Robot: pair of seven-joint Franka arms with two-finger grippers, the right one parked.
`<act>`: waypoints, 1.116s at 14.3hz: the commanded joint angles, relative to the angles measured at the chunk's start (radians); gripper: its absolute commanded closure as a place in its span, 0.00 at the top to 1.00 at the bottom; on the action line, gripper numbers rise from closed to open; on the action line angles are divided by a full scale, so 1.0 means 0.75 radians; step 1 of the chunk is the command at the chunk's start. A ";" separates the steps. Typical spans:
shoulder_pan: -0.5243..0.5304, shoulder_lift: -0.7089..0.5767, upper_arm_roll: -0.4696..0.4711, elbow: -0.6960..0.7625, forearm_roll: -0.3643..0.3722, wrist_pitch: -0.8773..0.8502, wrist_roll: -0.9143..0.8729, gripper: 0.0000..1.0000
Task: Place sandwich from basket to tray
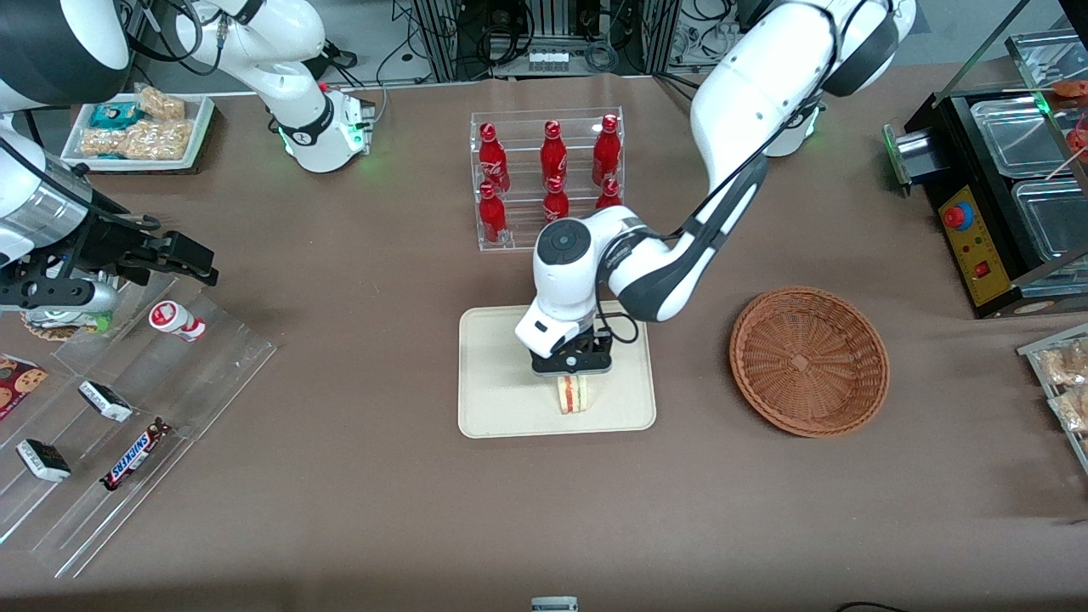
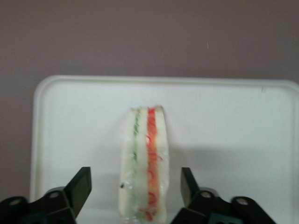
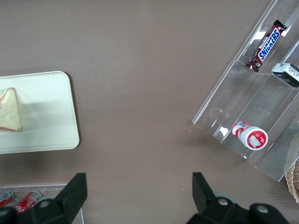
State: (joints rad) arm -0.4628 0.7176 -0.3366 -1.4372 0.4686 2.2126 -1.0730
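The sandwich (image 1: pixel 573 393), a clear-wrapped wedge of white bread with orange-red and green layers, stands on its edge on the cream tray (image 1: pixel 493 399), about in the middle. My left gripper (image 1: pixel 572 374) is just above it, open, with a finger on each side and a clear gap to the bread. In the left wrist view the sandwich (image 2: pixel 145 163) stands between the spread fingers (image 2: pixel 80 186) on the tray (image 2: pixel 224 130). The round wicker basket (image 1: pixel 809 361) lies empty beside the tray, toward the working arm's end. The sandwich also shows in the right wrist view (image 3: pixel 10 112).
A clear rack of red bottles (image 1: pixel 550 174) stands farther from the camera than the tray. Clear stepped racks with a Snickers bar (image 1: pixel 134 455) and a small yoghurt bottle (image 1: pixel 177 320) lie toward the parked arm's end. A black appliance (image 1: pixel 1003 195) stands toward the working arm's end.
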 commanded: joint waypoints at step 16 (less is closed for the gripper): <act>0.676 -0.877 0.205 -0.145 -0.547 -0.944 0.906 1.00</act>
State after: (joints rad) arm 0.0562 0.1373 -0.2630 -1.4732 0.1214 1.5109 -0.5143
